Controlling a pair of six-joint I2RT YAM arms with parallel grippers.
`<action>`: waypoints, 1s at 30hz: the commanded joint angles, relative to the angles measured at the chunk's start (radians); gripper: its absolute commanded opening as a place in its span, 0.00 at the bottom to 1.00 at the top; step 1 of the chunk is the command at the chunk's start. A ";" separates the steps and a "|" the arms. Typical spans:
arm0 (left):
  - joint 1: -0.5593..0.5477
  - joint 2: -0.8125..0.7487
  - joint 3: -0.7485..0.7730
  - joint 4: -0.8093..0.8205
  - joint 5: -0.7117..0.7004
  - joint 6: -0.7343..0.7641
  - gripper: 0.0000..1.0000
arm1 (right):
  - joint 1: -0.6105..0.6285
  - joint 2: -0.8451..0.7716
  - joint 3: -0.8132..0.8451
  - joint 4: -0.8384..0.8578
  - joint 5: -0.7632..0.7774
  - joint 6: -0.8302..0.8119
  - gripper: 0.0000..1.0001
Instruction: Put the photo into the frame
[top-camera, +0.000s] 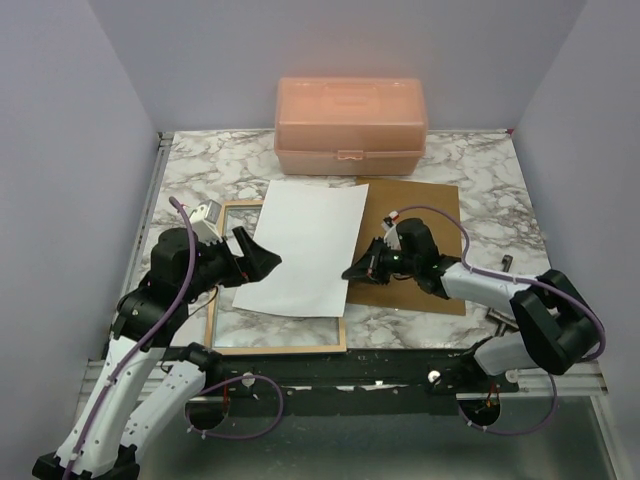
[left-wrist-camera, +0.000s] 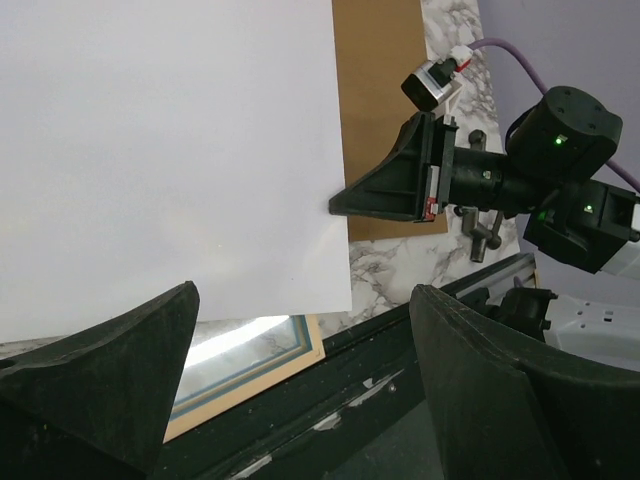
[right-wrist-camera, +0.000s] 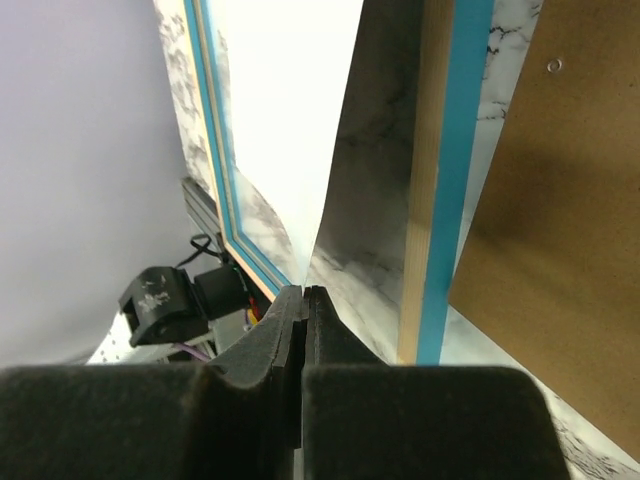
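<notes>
The right tool (top-camera: 350, 271) is pinching the photo (top-camera: 305, 245) at its right edge; the left tool (top-camera: 262, 260) is hovering wide open beside it. The photo is lying askew over the frame (top-camera: 275, 350), probably needing gentle squaring within the rim.

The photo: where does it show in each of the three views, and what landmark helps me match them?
Top external: the photo, white side up, at centre over the frame, covering its right side.
Left wrist: it fills the upper left.
Right wrist: a white wedge at top centre, narrowing downward.
Shared landmark: the brown backing board, right of the photo in every view.
</notes>
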 joint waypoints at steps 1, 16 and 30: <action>0.006 0.009 -0.016 -0.014 -0.004 0.014 0.88 | 0.005 0.052 0.046 -0.121 -0.093 -0.102 0.00; 0.006 0.034 -0.041 -0.004 0.023 0.019 0.88 | 0.005 0.174 0.115 -0.139 -0.212 -0.182 0.00; 0.006 0.055 -0.052 -0.001 0.035 0.025 0.88 | 0.013 0.227 0.208 -0.213 -0.234 -0.228 0.00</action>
